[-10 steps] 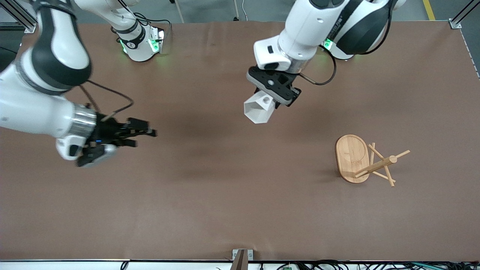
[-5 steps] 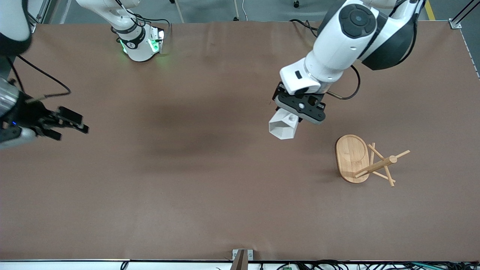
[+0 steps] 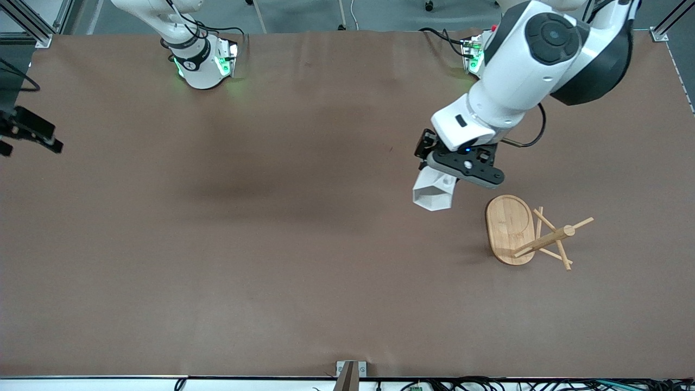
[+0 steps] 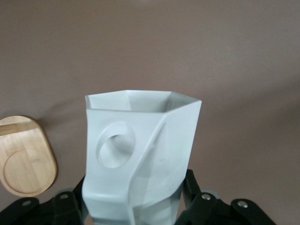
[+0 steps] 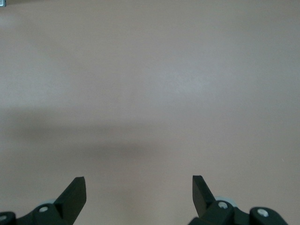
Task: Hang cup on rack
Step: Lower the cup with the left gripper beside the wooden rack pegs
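Overall: brown matte table [image 3: 271, 271], grey floor along frame top. Light bamboo rack [image 3: 510, 228] standing upright, lower right. Left gripper [image 3: 459, 165] clamps white faceted cup [image 3: 434, 193] just upper-left of rack. Right gripper [image 5: 138, 190], frame's left edge, fingers apart.

My left arm reaches out from its base toward the front camera, wrist bent downward, with the left pincer [image 3: 459, 172] up over the tabletop [image 3: 304, 244] at the left arm's end. Its fingers are clamped on the cup [image 3: 434, 191], whose mouth tips away from the wrist. My right arm waits at the right arm's end, the right pincer [image 3: 24, 136] barely inside the front view, over the tabletop's edge, fingers [image 5: 75, 194] spread wide apart and holding nothing.
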Controlling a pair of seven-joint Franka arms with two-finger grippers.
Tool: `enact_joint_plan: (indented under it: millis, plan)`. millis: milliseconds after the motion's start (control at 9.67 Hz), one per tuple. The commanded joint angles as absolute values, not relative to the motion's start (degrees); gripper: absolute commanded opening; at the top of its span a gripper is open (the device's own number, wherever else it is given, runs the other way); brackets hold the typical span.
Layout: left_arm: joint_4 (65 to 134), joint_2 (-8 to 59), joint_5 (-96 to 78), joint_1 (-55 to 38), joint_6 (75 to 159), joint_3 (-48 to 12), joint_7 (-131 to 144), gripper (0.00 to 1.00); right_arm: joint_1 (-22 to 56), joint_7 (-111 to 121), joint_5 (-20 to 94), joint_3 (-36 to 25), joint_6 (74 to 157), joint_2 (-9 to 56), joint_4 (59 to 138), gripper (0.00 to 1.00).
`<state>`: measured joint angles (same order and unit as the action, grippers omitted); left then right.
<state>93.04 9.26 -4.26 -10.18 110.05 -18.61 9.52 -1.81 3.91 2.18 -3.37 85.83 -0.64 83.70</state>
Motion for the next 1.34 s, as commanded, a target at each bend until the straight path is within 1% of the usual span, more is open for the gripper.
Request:
enact_joint_plan:
  millis: [0,207,310,414,517,621,724,1034,1241]
  plan:
    - [94.22,8.09,-2.38,-6.87,106.45,-19.07,10.46,0.0,-0.45,2.55,1.14,-6.49,85.25,-2.9,86.13,1.0]
    - [94.83,8.09,-2.46,-2.22,105.12,-19.34,9.58,0.0,-0.26,2.46,0.88,-6.5,85.52,-2.72,85.43,1.0]
    - [96.05,7.82,-2.63,-1.68,105.2,-18.9,8.88,0.0,-0.61,2.46,0.97,-6.5,85.43,-2.46,84.99,1.0]
    - [97.72,7.39,-2.9,-2.54,105.73,-16.29,7.75,0.0,-0.7,2.46,1.05,-6.42,85.43,-2.11,84.99,1.0]
    - [100.78,5.99,-3.6,-4.99,106.86,-12.61,4.86,0.0,-0.62,2.55,1.05,-6.33,85.78,-1.5,85.25,1.0]
    - [106.47,3.54,-5.87,-5.79,111.14,-11.09,3.53,0.0,-0.35,2.55,0.97,-6.24,85.96,-1.49,85.51,1.0]
    - [111.74,1.34,-7.72,-5.97,116.31,-10.9,2.99,0.0,-0.44,2.55,0.62,-5.89,85.87,-1.58,85.87,1.0]
    - [116.26,1.32,-7.91,-7.03,119.96,-9.76,-4.89,0.0,-1.67,2.64,-0.52,-4.31,85.87,-2.8,89.64,1.0]
    - [118.3,2.19,-7.91,-6.94,122.86,-9.06,-8.51,0.0,-3.24,2.64,-0.88,-3.87,85.87,-2.81,89.74,1.0]
